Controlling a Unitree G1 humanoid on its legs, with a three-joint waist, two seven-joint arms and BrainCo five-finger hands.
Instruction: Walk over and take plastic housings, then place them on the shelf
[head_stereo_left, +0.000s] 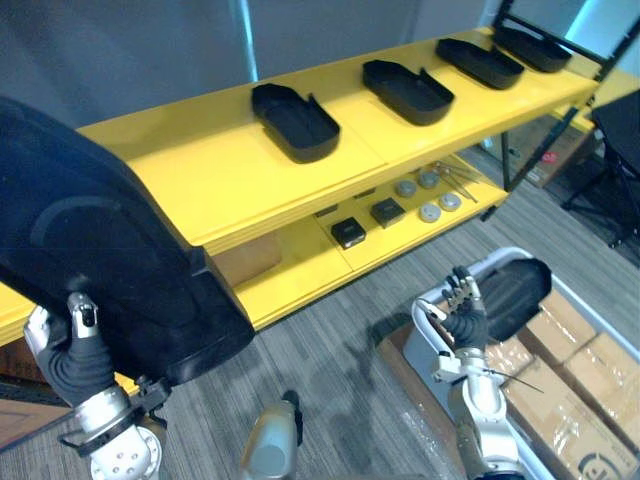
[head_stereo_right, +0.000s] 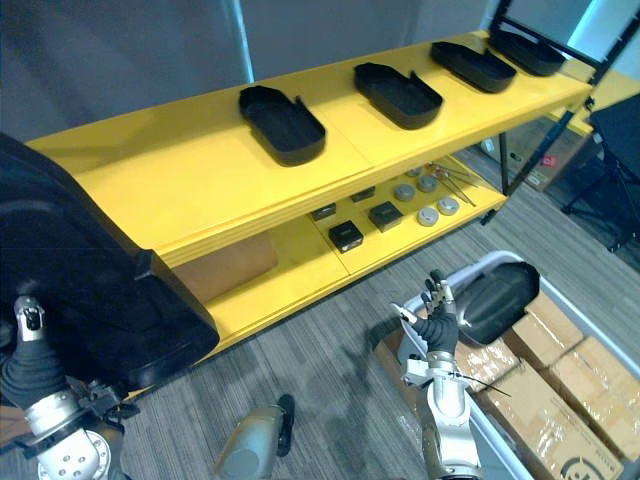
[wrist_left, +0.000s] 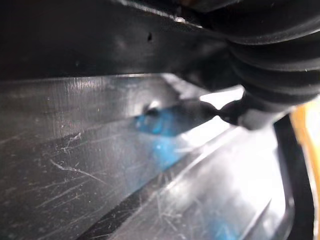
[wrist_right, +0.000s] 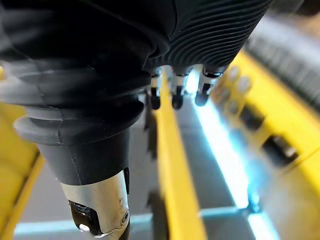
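The left hand (head_stereo_left: 76, 352) is raised in front of the near end of the yellow shelf (head_stereo_left: 220, 170), tucked under a large black plastic housing (head_stereo_left: 100, 240). The fingers are mostly closed, against the housing. This held housing hangs over the front of the shelf's near end, hollow side towards the wrist.

The right hand (head_stereo_left: 466, 316) is raised in front of the shelf's far half, away from its lower level, with fingers straight and spread, holding nothing. Just beyond it a second housing (head_stereo_left: 518, 288) lies on a white-framed trolley (head_stereo_left: 490, 262), beside wrapped cardboard boxes (head_stereo_left: 590, 370).

On the shelf's top level a row of housings (head_stereo_left: 407, 90) lies open side up, spaced apart, four in all. The lower level carries small black boxes (head_stereo_left: 348, 232) and grey discs (head_stereo_left: 429, 212).
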